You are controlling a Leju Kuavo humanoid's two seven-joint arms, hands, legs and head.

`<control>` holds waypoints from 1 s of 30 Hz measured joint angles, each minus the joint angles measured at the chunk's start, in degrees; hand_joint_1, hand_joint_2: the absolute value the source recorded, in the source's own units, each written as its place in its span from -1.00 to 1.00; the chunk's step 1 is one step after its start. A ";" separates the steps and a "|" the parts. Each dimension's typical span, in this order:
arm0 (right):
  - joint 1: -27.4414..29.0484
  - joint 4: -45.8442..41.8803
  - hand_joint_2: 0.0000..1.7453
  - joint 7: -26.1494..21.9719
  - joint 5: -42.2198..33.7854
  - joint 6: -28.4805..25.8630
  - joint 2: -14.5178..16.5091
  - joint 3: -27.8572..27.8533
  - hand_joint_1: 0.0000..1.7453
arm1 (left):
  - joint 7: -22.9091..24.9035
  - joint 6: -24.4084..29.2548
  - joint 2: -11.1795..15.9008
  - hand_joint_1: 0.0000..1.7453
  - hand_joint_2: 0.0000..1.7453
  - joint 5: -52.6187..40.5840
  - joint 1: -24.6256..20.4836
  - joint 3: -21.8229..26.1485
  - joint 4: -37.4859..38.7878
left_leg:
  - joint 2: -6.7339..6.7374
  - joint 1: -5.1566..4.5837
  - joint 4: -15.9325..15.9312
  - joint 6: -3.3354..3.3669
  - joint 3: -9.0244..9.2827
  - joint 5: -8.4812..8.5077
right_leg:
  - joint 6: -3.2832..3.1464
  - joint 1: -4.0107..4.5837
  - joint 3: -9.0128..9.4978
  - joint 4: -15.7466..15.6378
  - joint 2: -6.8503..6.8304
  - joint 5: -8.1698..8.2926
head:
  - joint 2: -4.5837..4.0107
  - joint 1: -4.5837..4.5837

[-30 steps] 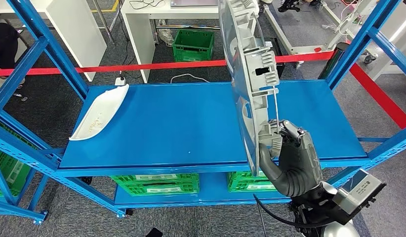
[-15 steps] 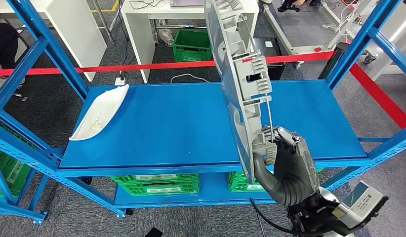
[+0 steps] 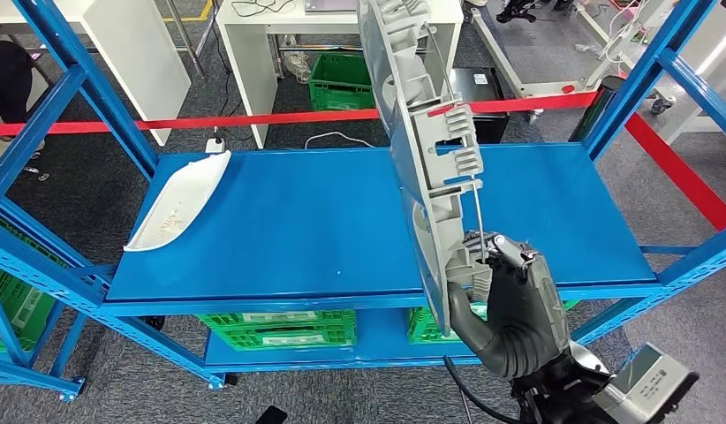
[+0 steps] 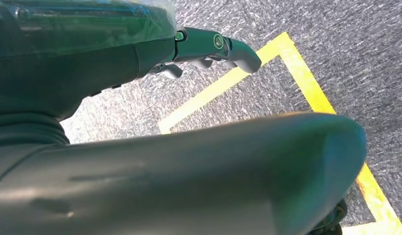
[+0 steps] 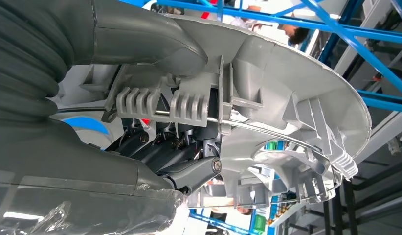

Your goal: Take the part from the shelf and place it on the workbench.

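A long grey moulded plastic part (image 3: pixel 426 150) with ribs and a thin metal rod stands on end above the blue shelf board (image 3: pixel 324 221). My right hand (image 3: pixel 505 291) grips its lower end in front of the shelf's front edge. In the right wrist view the thumb presses on the part's (image 5: pixel 267 98) ribbed side and the dark fingers (image 5: pixel 189 171) wrap under it. My left hand (image 4: pixel 209 46) hangs over the grey floor with its fingers curled and nothing in it.
A white curved part (image 3: pixel 178 203) lies at the shelf's left end. Blue uprights (image 3: pixel 633 84) frame the shelf on both sides. Green crates (image 3: pixel 280 329) sit on the lower level. Red barrier tape (image 3: pixel 253 119) and white tables stand behind.
The grey part has shifted left and tilted further, its top leaning left. My right hand has dropped lower and come nearer with it.
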 joint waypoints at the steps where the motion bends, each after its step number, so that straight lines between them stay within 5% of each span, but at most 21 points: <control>1: 0.00 -0.04 1.00 0.03 0.29 -0.08 0.00 0.09 1.00 | 0.02 -0.05 0.00 -1.00 1.00 0.11 0.00 0.15 0.01 | 0.00 0.00 0.00 0.00 0.00 0.00 | 0.00 0.00 0.00 0.00 0.00 0.00 | 0.00 0.01; 16: 0.01 -0.40 1.00 0.13 0.39 0.72 -0.01 2.20 1.00 | -0.02 -2.68 0.04 -1.00 1.00 2.51 0.03 1.08 0.50 | -0.01 -0.23 0.09 0.12 -0.02 -0.08 | 0.07 -0.22 0.00 -0.03 -0.02 0.01 | 0.00 0.00; 23: 0.02 -0.42 1.00 0.13 0.29 0.81 -0.01 2.79 1.00 | 0.04 -2.86 0.07 -1.00 1.00 2.67 0.03 1.90 0.92 | 0.08 -0.42 -0.11 1.00 0.06 0.14 | 0.93 -0.61 0.09 -0.11 0.03 -0.01 | 0.00 -0.02; 25: 0.00 -0.44 1.00 0.11 0.29 0.87 -0.02 2.79 1.00 | 0.06 -2.99 0.03 -1.00 1.00 2.71 -0.03 1.93 0.97 | 0.28 -0.02 -0.84 1.50 0.18 0.77 | 1.28 -0.54 -0.83 2.12 -0.01 -1.96 | 0.00 0.18; 28: 0.09 -0.44 1.00 0.10 0.26 0.96 -0.03 2.85 1.00 | 0.07 -3.16 -0.02 -1.00 1.00 2.80 0.00 1.95 1.03 | 0.47 0.22 -1.11 1.66 -0.09 1.08 | 1.75 -0.75 -5.30 12.53 -0.10 -7.56 | 0.00 0.58; 30: 0.14 -0.42 1.00 0.10 0.23 0.99 -0.07 3.02 1.00 | 0.09 -3.21 -0.04 -1.00 1.00 2.82 0.05 1.95 1.07 | 0.54 0.30 -0.99 1.49 -0.31 1.18 | 2.04 -0.97 -6.71 16.00 -0.12 -7.84 | 0.00 0.62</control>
